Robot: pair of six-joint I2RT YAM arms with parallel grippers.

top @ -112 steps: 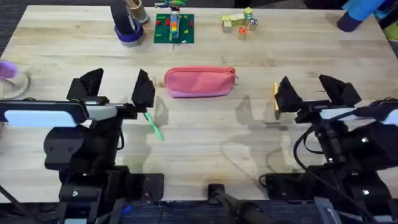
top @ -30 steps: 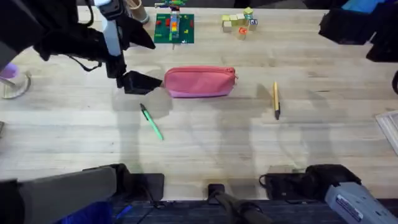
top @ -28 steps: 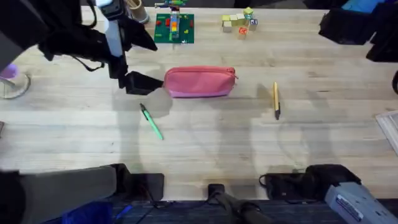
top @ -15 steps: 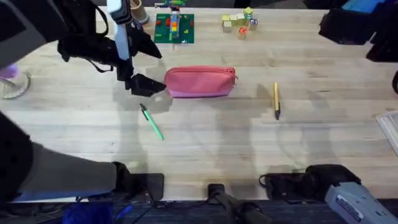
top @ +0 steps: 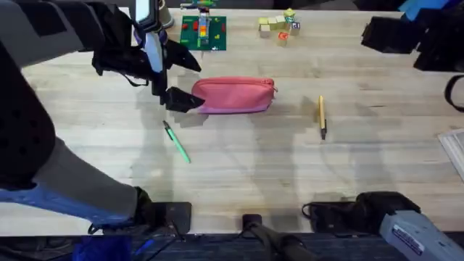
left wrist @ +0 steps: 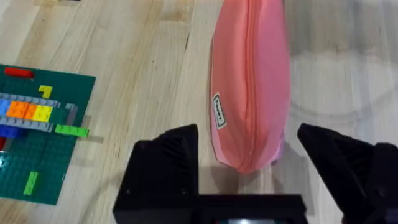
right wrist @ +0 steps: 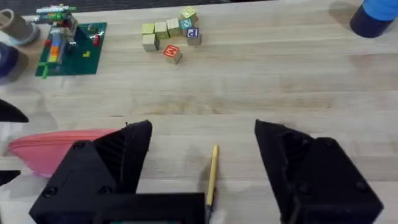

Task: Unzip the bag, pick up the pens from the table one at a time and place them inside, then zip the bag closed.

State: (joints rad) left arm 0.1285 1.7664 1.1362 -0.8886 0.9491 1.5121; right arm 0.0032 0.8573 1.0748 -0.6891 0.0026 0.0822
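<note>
Fingers of the left gripper (left wrist: 249, 186) stand wide apart and hold nothing; in the left wrist view the near end of the pink bag (left wrist: 250, 87) lies in the gap between them. Seen from overhead, the left gripper (top: 179, 81) is at the left end of the bag (top: 233, 95), one finger beside that end and the other over the table behind it. If a finger touches the fabric cannot be told. The bag lies flat on the table (top: 290, 167), its zipper (left wrist: 252, 62) running along the length, closed as far as it can be seen, with a small white label (left wrist: 218, 111) on the side.

The right gripper (right wrist: 205, 180) is open too, fingers well apart and empty. In its wrist view the yellow-orange pen (right wrist: 211, 174) lies on the wood between the two fingers.

From above, the yellow-orange pen (top: 322, 117) lies to the right of the bag, apart from it, dark tip toward the robot. The green pen (top: 176, 141) lies slanted near the bag's left end, on the robot's side.

Farther back on the table stand a green building-block plate (top: 204, 32) and a group of small wooden cubes (top: 279, 25).
</note>
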